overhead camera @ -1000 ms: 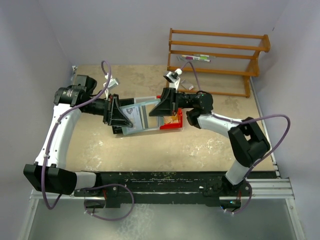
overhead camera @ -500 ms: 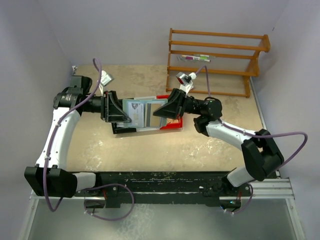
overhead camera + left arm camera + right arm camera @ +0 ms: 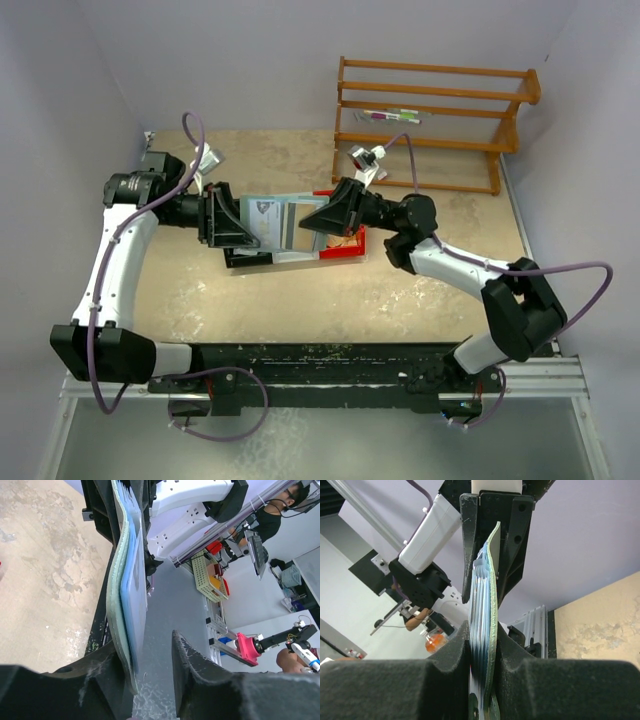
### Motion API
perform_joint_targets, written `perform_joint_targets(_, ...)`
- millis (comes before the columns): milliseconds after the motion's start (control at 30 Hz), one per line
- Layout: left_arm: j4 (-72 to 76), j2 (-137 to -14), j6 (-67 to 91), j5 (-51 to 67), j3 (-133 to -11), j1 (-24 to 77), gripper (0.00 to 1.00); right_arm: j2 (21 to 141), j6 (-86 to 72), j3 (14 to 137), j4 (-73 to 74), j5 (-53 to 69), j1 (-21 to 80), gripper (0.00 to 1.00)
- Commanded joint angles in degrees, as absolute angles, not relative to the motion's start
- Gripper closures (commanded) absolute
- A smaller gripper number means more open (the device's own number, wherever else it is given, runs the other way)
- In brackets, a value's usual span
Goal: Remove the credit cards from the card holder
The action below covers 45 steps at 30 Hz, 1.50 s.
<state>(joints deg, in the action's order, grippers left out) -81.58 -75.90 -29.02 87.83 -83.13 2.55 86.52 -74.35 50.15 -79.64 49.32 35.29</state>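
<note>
A: Right gripper [image 3: 483, 627], status?

B: Clamped on holder [image 3: 493, 580] and cards [image 3: 136, 595] together, one stack pinched edge-on. The cards fan slightly past the holder's rim.

A: Left gripper [image 3: 243, 228]?

B: Jaws apart. The holder's back lies against one finger. The other finger [image 3: 200, 680] stands clear of the cards, gap visible.

A: Where is the lot?

B: In the air between the two grippers, over mid-table, somewhat nearer the far edge. A red tray [image 3: 342, 253] sits below, near the middle of the table.

A: Risks?

B: My reading only.
- The right pinch spans cards plus holder, so a pull from that end drags everything and no card slides free.
- If the left closes across the whole stack, both ends lock the same way. It needs holder alone or cards alone.
- Only one end is gripped, and the holder bows. If the right grip loosens, the stack could drop onto the tray or table.
- Fanned cards may come out several at once and scatter.
</note>
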Motion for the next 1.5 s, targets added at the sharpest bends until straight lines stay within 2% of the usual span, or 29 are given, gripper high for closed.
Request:
perform_joint_targets(0, -83.59, -76.19, -32.29, 99.36, -84.31, 0.93, 0.62, 84.13, -70.95, 50.95, -79.65, 46.76, 36.70, 1.00)
perform_joint_targets(167, -83.85, -75.44, -32.75, 97.91, -81.25, -0.49, 0.77, 85.36, -70.48, 50.97, -79.75, 46.17, 37.35, 1.00)
perform_joint_targets(267, -83.29, -75.12, -32.17, 96.02, -80.60, -0.78, 1.00, 85.98, -70.25, 50.80, -79.70, 46.14, 37.44, 1.00)
perform_joint_targets(367, -82.83, -75.00, -32.00, 93.82, -79.97, -0.80, 1.00, 86.79, -70.20, 50.64, -79.50, 46.56, 37.49, 1.00)
perform_joint_targets(433, -82.44, -74.69, -32.03, 93.06, -79.61, -0.88, 1.00, 87.23, -69.60, 50.54, -78.17, 48.78, 37.45, 0.86)
perform_joint_targets(533, -77.42, -73.39, -27.07, 88.53, -79.31, -0.88, 1.00, 86.71, -66.73, 50.46, -72.89, 49.84, 35.53, 0.48)
perform_joint_targets(633, -63.68, -68.45, -14.70, 75.43, -76.02, -0.88, 1.00, 83.83, -59.94, 50.84, -60.96, 47.27, 32.45, 0.03)
perform_joint_targets(667, -59.44, -66.73, -10.58, 72.86, -74.48, -0.88, 1.00, 82.41, -56.15, 51.71, -54.95, 45.89, 31.65, 0.00)
perform_joint_targets(767, -57.47, -65.68, -10.38, 71.78, -72.86, -0.90, 1.00, 77.82, -44.39, 55.32, -33.96, 37.19, 30.74, 0.01)
perform_joint_targets(933, -65.01, -69.66, -17.67, 73.39, -74.33, -0.91, 1.00, 73.09, -39.55, 57.14, -27.23, 34.53, 29.12, 0.01)
perform_joint_targets(1200, -63.82, -71.18, -17.40, 74.05, -74.43, -0.88, 1.00, 76.75, -42.71, 61.75, -33.07, 40.70, 40.33, 0.30)
perform_joint_targets(1467, -64.11, -71.57, -17.28, 74.20, -74.18, -0.88, 1.00, 83.03, -48.01, 62.26, -40.09, 43.11, 43.53, 0.41)
